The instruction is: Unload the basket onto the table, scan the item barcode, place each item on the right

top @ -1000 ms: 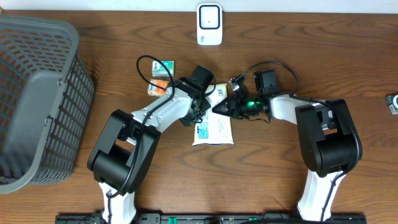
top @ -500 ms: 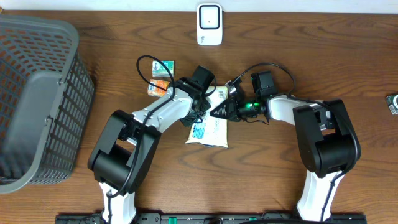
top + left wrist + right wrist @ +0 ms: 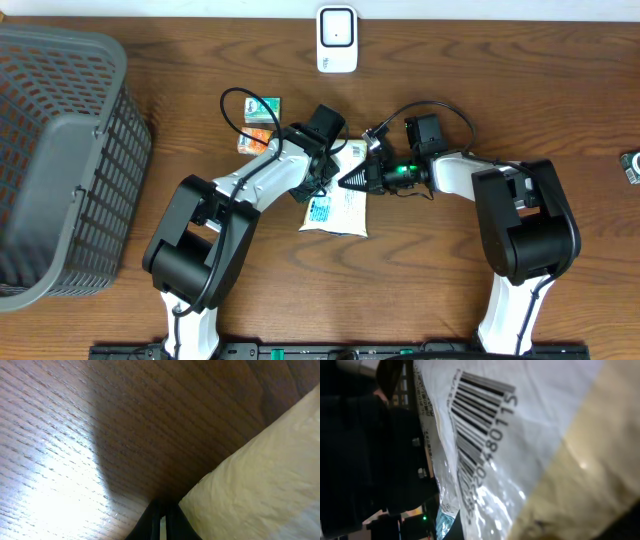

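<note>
The item is a white plastic packet with blue print, lying tilted on the wooden table at centre. My left gripper is at the middle of its left edge. In the left wrist view its dark fingers are pressed together, with a pale sliver of the packet between them. From the right, my right gripper is shut on the packet's right edge. The packet's barcode fills the right wrist view, just above my right gripper. A white scanner stands at the table's far edge.
A grey mesh basket takes up the left side. Small colourful boxes and a looping black cable lie left of the grippers. A small object sits at the right edge.
My right gripper has closed on the packet. The packet has turned and shifted slightly left. The left arm has stayed in place.
</note>
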`<action>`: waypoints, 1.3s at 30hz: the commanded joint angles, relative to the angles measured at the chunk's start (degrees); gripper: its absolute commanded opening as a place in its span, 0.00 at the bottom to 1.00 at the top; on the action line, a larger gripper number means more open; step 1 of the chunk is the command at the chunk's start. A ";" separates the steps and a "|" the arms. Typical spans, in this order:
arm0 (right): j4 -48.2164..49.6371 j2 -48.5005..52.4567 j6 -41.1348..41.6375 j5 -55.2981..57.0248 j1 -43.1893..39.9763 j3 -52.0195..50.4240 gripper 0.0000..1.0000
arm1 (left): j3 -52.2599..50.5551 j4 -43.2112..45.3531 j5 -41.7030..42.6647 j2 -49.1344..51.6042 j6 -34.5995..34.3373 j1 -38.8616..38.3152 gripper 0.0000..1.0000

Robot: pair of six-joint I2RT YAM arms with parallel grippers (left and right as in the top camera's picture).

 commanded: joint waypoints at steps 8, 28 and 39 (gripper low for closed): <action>0.50 -6.29 -7.30 -5.68 -1.25 -0.20 0.01 | -1.64 -0.59 1.49 4.61 0.42 0.20 0.08; -5.01 -14.08 -13.94 -0.74 -1.03 -0.20 0.01 | -1.38 -7.26 1.79 -33.86 30.67 11.61 0.70; -0.87 -20.41 -15.04 -1.01 -0.85 -0.20 0.01 | -1.38 -15.82 -8.50 -40.70 33.09 15.19 0.98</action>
